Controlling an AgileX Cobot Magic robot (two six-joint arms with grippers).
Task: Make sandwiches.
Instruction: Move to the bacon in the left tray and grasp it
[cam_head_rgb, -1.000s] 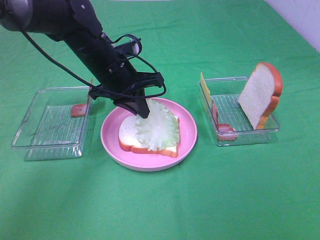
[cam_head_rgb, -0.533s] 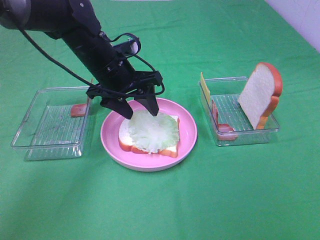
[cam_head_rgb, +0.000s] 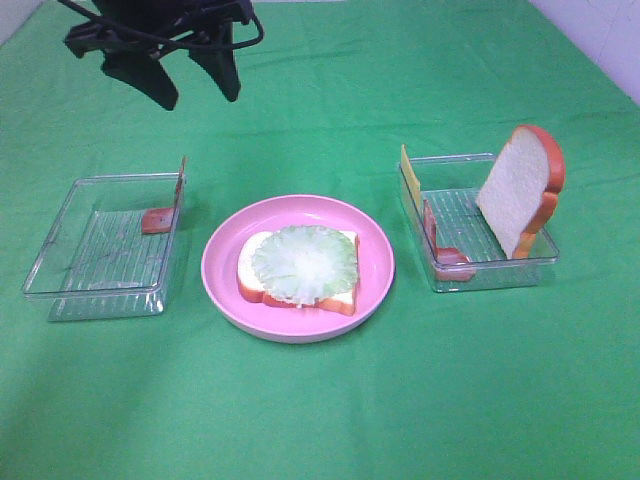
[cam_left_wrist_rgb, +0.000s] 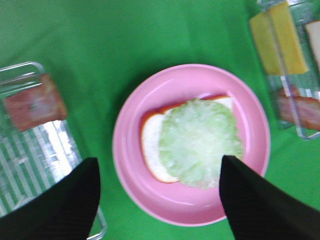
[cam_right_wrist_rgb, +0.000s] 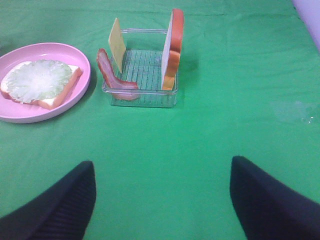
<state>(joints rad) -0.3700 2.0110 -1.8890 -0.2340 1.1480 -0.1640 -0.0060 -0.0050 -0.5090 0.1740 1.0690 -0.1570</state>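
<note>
While the green worktop (cam_head_rgb: 320, 420) carries everything, the left arm (cam_head_rgb: 150, 25) hangs high over its far left corner. The left jaws gape wide, and the two dark left fingers (cam_head_rgb: 152, 82) hold nothing. The right jaws (seen only from their own wrist camera) stand just as wide, the right fingers (cam_right_wrist_rgb: 55, 205) empty above bare worktop.

A clear left tray (cam_head_rgb: 100, 300) and a clear right tray (cam_head_rgb: 490, 272) sit well apart, with a round pink plate (cam_head_rgb: 375, 262) between them. On the plate lies the sandwich (cam_head_rgb: 300, 272). It is one flat bread slice (cam_head_rgb: 250, 272) with an orange-brown crust and a round pale lettuce leaf (cam_head_rgb: 303, 260) spread on top.

A second bread slice (cam_head_rgb: 515, 195) stands tilted at the right end of the right tray. At that tray's other end a thin yellow cheese slice (cam_head_rgb: 409, 175) stands upright against the wall. Beside it a bacon strip (cam_head_rgb: 445, 258) curls from the wall down to the tray floor. One more bacon piece (cam_head_rgb: 157, 220) lies in the left tray, at its far corner nearest the plate.
</note>
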